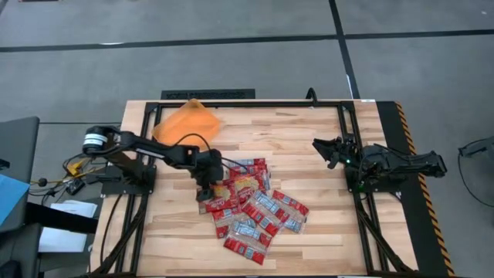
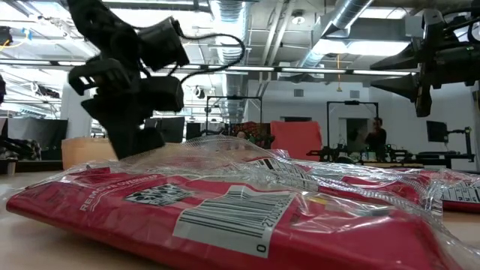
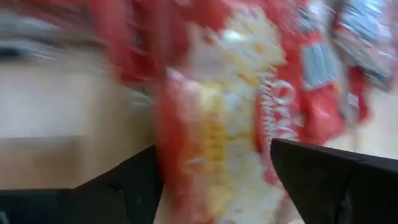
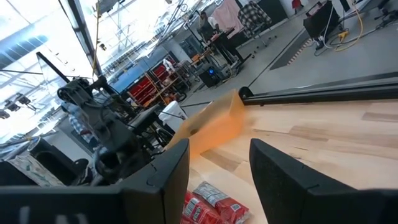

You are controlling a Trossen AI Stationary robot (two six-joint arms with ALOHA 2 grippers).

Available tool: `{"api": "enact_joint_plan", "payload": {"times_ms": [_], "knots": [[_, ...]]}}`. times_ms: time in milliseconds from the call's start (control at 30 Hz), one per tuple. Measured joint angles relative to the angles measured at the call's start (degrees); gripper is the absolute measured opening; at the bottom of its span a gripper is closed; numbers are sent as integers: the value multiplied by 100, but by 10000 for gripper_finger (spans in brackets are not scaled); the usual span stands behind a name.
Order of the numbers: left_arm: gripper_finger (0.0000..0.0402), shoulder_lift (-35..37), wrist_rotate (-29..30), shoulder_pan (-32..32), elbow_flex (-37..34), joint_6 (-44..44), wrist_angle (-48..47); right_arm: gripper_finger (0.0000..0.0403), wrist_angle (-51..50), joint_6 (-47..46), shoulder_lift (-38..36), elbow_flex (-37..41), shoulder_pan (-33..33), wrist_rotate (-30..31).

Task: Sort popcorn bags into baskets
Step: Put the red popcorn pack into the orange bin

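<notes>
Several red popcorn bags (image 1: 251, 208) with white panels lie in an overlapping pile on the table's middle; in the low view one bag (image 2: 225, 217) fills the foreground. The orange basket (image 1: 187, 123) rests at the far edge, left of centre, and shows in the right wrist view (image 4: 214, 127). My left gripper (image 1: 206, 188) is low over the pile's left end and open. In its wrist view (image 3: 214, 186), a bag with a popcorn picture (image 3: 217, 137) lies between the fingers, blurred. My right gripper (image 1: 328, 147) waits open in the air at the right (image 4: 217, 180). My left gripper comes from above with one finger (image 3: 134, 183) on each side of a popcorn bag at the pile's left end (image 3: 211, 155). The bag fills the gap between the fingers, but blur hides whether they touch it.
A black metal frame (image 1: 255, 103) runs along the table's far edge and down both sides beside the arm bases. Bare wood lies between the pile and the right arm (image 1: 324, 193), and left of the pile (image 1: 166, 212). A person stands far off in the room (image 2: 375, 139).
</notes>
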State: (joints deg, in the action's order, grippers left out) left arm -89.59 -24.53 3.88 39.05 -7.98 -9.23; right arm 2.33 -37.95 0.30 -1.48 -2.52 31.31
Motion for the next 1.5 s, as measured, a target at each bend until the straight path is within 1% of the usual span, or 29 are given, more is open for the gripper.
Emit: {"api": "enact_joint_plan", "payload": {"times_ms": [67, 133, 233, 333, 367, 400, 533, 667, 900, 1000, 1067, 1133, 1300, 1367, 1500], "knots": [[241, -190, -197, 5, 5, -72, 7, 189, -5, 0, 2, 0, 0, 0], [203, -284, -248, 15, 17, -114, -6, 188, -7, 0, 2, 0, 0, 0], [127, -334, -269, 25, 13, -129, -1, 186, -11, -1, 2, 0, 0, -2], [41, -334, -401, 58, 11, -182, -11, 183, -12, -2, 2, 0, 0, -2], [23, -334, -485, 68, 11, -267, -9, 182, -12, -4, 2, 0, 0, -2], [16, -334, -551, 88, 12, -366, -12, 181, -12, -4, 2, 0, 0, -2], [17, -251, -602, 93, 91, -767, -53, 177, -13, -15, 2, 0, 0, -2], [7, 5, -530, 138, 224, -1243, -88, 174, -16, -15, 2, 0, 0, -2], [7, 709, -179, 443, 282, -2517, -94, 169, -16, -13, 2, 0, 0, -2], [4, 1131, 113, 626, 284, -3197, -91, 166, -16, -13, 2, 2, 0, 0], [5, 1472, 501, 732, 284, -3676, -75, 165, -14, -13, 2, 2, 0, 0], [6, 1845, 1048, 821, 284, -4129, -62, 164, -14, -11, 2, 2, 0, 0], [6, 2671, 2953, 1100, 286, -5649, -150, 165, -14, -9, 2, 2, 0, 0], [9, 2891, 3393, 1337, 289, -6193, -310, 166, -14, -9, 2, 4, 0, 6], [18, 3125, 3948, 1881, 289, -6643, -689, 166, -16, 1, 2, 4, 4, 15]]}}
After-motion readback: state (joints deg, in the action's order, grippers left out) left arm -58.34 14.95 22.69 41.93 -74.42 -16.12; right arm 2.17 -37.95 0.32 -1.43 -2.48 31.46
